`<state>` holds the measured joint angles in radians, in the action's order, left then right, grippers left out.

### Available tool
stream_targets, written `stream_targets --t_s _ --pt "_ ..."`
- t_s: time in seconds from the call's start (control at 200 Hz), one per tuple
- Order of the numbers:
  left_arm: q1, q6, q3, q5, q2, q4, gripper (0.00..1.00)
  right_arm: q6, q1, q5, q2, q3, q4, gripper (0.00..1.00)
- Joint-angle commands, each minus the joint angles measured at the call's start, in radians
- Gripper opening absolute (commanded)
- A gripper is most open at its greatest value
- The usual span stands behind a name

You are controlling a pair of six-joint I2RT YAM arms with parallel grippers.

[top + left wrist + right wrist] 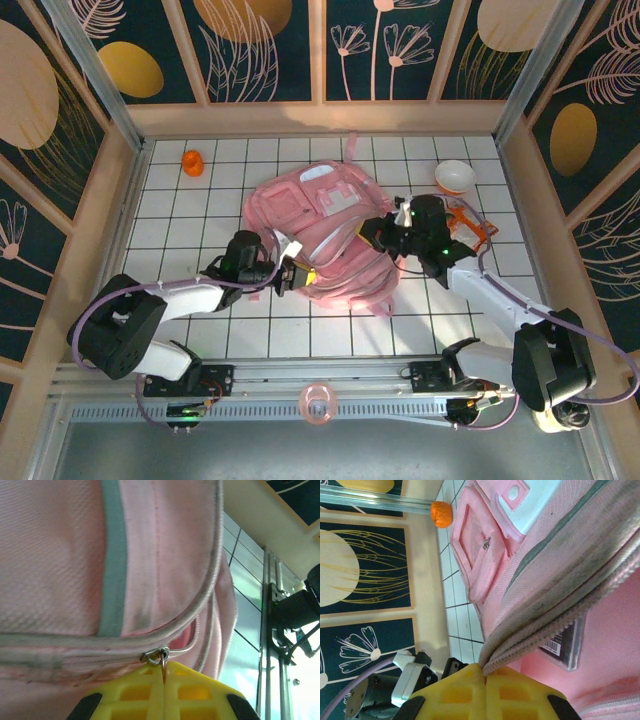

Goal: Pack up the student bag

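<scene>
At the far left of the white gridded desk [180,210], a small orange rounded object [192,162] sits well apart from everything else.

The left claw [164,680] is pinched fully together. Its yellow pads grip the small metal zipper pull [159,656] at the near edge of the student bag [320,215]. The bag is a large soft pink fabric backpack lying flat mid-desk with its paler front pockets facing up.

The right claw [484,672] is clamped just as tight on the piped rim of the bag's opening, at its right side. Just inside that opening lies a flat clear-cased item with a barcode label [565,647]. Farther right, a white bowl [455,177] stands near the far corner.

The step in hand looks like working the main zipper, with one claw anchoring the fabric and the other holding the pull. Something already lies inside, so closing seems likelier than opening, but the direction cannot be read here.

The next move calls for the left claw to let go of the pull, and then for the right claw to let go of the rim. Any later tug should run along the teeth rather than away from them, since so small a tab could slip from the pads.
</scene>
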<state>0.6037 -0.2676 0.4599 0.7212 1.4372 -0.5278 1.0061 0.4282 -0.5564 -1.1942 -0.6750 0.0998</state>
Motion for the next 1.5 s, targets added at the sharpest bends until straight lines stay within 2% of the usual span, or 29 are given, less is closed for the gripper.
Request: stream_targets --t_s 0.0,0.14,0.31,0.46,0.585,0.606,0.716,0.811,0.931,1.041,1.146,1.346,1.391,1.491 --pt "0.068 -0.003 0.019 0.091 -0.020 -0.015 0.00 0.025 0.024 0.029 -0.035 0.014 0.104 0.00" --pt "0.147 -0.019 0.065 0.057 -0.024 -0.027 0.04 0.025 0.053 0.027 -0.079 -0.001 0.134 0.00" --pt "0.183 0.030 0.111 -0.034 -0.069 0.020 0.32 -0.024 0.056 0.006 -0.090 -0.010 0.094 0.00" --pt "0.183 0.239 0.109 -0.165 -0.203 0.180 0.57 -0.189 -0.002 -0.065 -0.091 -0.062 -0.095 0.00" --pt "0.182 0.486 0.108 -0.299 -0.330 0.342 0.66 -0.329 -0.053 -0.088 -0.111 -0.121 -0.244 0.00" --pt "0.182 0.526 0.102 -0.325 -0.348 0.355 0.66 -0.349 -0.060 -0.087 -0.116 -0.132 -0.269 0.03" --pt "0.183 0.730 0.053 -0.438 -0.426 0.364 0.69 -0.438 -0.096 -0.024 -0.128 -0.192 -0.396 0.25" --pt "0.183 0.886 0.061 -0.473 -0.405 0.426 0.70 -0.478 -0.103 0.058 -0.099 -0.223 -0.492 0.34" --pt "0.183 1.009 0.131 -0.467 -0.280 0.508 0.69 -0.460 -0.104 0.118 -0.008 -0.183 -0.530 0.35" --pt "0.183 1.065 0.171 -0.391 -0.185 0.469 0.68 -0.412 -0.096 0.138 0.103 -0.098 -0.509 0.35" --pt "0.182 1.062 0.182 -0.336 -0.120 0.396 0.67 -0.376 -0.082 0.151 0.196 -0.020 -0.478 0.35" --pt "0.183 1.059 0.185 -0.326 -0.053 0.306 0.64 -0.368 -0.043 0.208 0.334 0.058 -0.460 0.35" --pt "0.182 1.060 0.184 -0.325 -0.040 0.292 0.62 -0.367 -0.029 0.220 0.356 0.076 -0.449 0.35" --pt "0.184 1.057 0.187 -0.321 0.001 0.277 0.49 -0.352 0.002 0.232 0.397 0.118 -0.404 0.35"
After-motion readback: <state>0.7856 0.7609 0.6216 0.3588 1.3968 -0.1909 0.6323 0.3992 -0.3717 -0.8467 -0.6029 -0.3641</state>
